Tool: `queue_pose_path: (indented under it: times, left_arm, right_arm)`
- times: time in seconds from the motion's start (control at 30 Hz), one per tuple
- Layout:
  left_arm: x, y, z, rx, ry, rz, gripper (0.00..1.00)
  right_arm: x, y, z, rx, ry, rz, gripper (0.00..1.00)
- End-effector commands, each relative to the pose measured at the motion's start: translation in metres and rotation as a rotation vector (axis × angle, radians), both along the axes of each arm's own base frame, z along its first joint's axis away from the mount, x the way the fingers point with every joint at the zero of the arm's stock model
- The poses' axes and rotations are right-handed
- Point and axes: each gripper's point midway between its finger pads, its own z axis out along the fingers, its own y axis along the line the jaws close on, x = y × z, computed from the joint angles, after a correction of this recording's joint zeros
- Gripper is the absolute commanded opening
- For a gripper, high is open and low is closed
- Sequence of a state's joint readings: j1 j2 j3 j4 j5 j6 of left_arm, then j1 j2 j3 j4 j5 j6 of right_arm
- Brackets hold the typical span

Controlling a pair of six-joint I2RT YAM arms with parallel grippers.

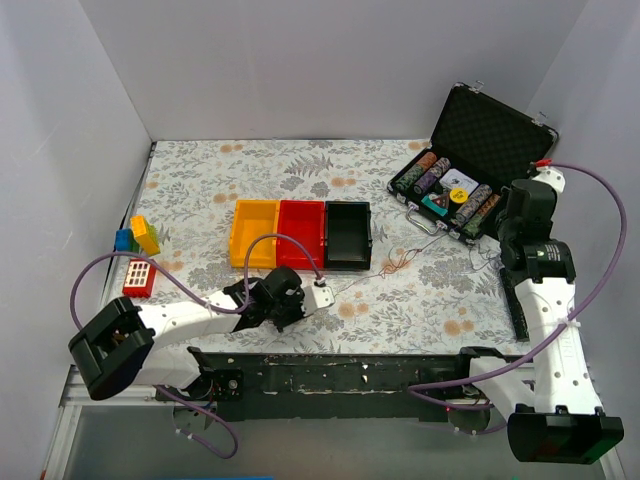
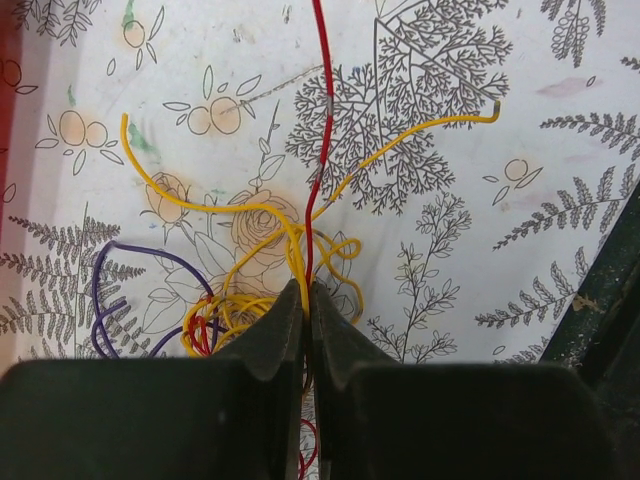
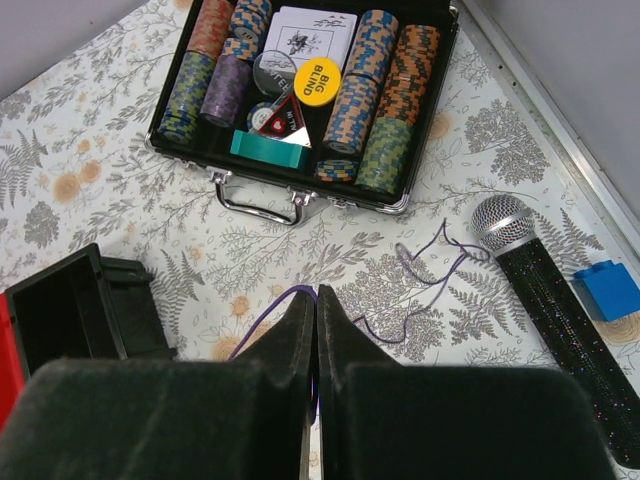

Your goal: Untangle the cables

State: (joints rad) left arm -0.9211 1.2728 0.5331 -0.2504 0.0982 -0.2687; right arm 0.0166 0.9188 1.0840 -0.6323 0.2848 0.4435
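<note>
The cables are thin wires. In the left wrist view a clump of yellow (image 2: 235,310), red (image 2: 322,150) and purple (image 2: 110,290) strands lies on the floral cloth. My left gripper (image 2: 307,292) is shut on yellow and red strands at the clump's edge; the red one runs straight away from the tips. In the top view it (image 1: 322,294) sits low in front of the bins, with faint strands (image 1: 400,262) running right. My right gripper (image 3: 316,292) is shut on a purple wire (image 3: 262,318), held above the cloth; its loose end (image 3: 440,268) curls near the microphone. It shows in the top view (image 1: 505,245).
Yellow (image 1: 252,233), red (image 1: 300,232) and black (image 1: 347,235) bins stand mid-table. An open poker chip case (image 1: 450,190) is at the back right. A microphone (image 3: 545,290) and a blue brick (image 3: 608,290) lie right of the right gripper. Toy bricks (image 1: 138,255) sit at the left.
</note>
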Motion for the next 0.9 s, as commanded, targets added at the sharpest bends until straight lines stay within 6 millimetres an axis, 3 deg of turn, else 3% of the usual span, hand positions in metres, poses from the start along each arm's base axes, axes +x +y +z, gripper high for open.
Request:
queue_pose_path:
  times: [0.0, 0.37, 0.77, 0.87]
  left_arm:
    - [-0.027, 0.058, -0.036, 0.220, 0.088, 0.030, 0.00]
    - [-0.025, 0.063, -0.035, 0.222, 0.059, 0.023, 0.00]
    - [-0.026, 0.080, -0.033, 0.247, 0.008, 0.029, 0.00]
    - [-0.026, 0.083, -0.033, 0.249, -0.003, 0.043, 0.00]
  right_arm:
    - [0.003, -0.024, 0.042, -0.069, -0.091, -0.077, 0.01]
    - [0.025, -0.044, 0.154, -0.092, -0.292, -0.162, 0.01]
    - [0.042, -0.065, 0.239, -0.106, -0.446, -0.238, 0.01]
    - [0.047, -0.057, 0.253, -0.070, -0.486, -0.193, 0.01]
